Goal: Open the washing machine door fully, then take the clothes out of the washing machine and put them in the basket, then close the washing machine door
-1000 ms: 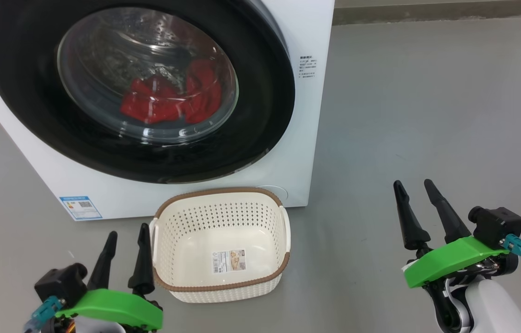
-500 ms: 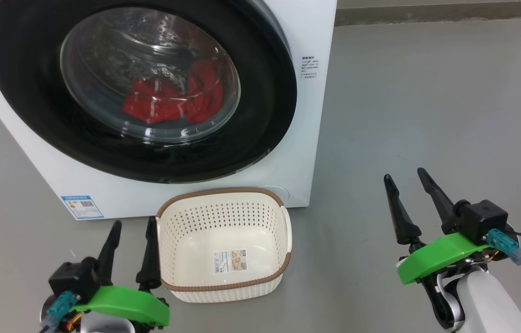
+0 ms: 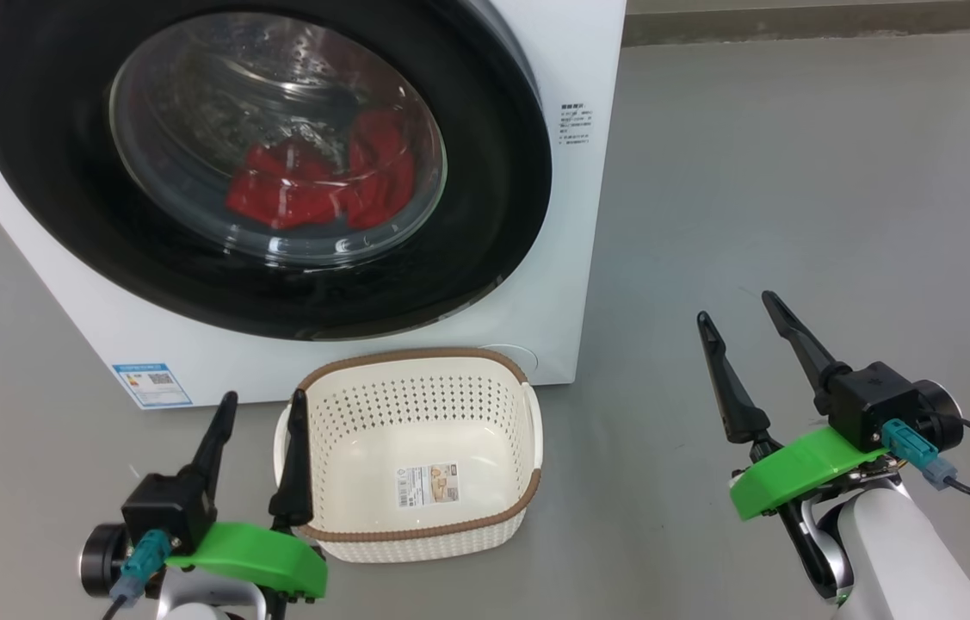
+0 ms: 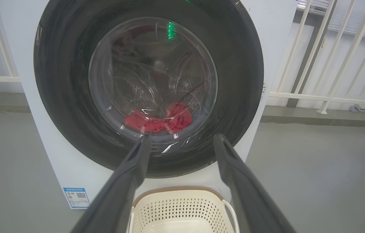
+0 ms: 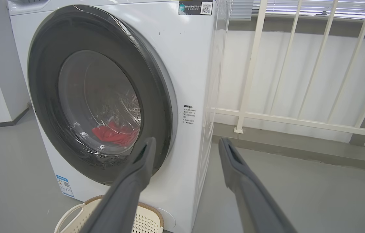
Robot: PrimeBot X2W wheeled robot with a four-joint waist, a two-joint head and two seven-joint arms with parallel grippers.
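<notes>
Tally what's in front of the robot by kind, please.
Washing machine: 1
Door: 1, shut
Basket: 1, no clothes in it
Red clothes: 1 heap behind the glass, pieces not countable
Grippers: 2, left gripper and right gripper, both open
Total: 6

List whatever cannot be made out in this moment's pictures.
- Clothes, head view: reflections on the washing machine door glass blur them, so the number of pieces is unclear.
- Washing machine, head view: its top is cut off by the upper edge.
- Small label, head view: the print is too small to read.
- Basket, left wrist view: its near half is cut off by the bottom edge.
</notes>
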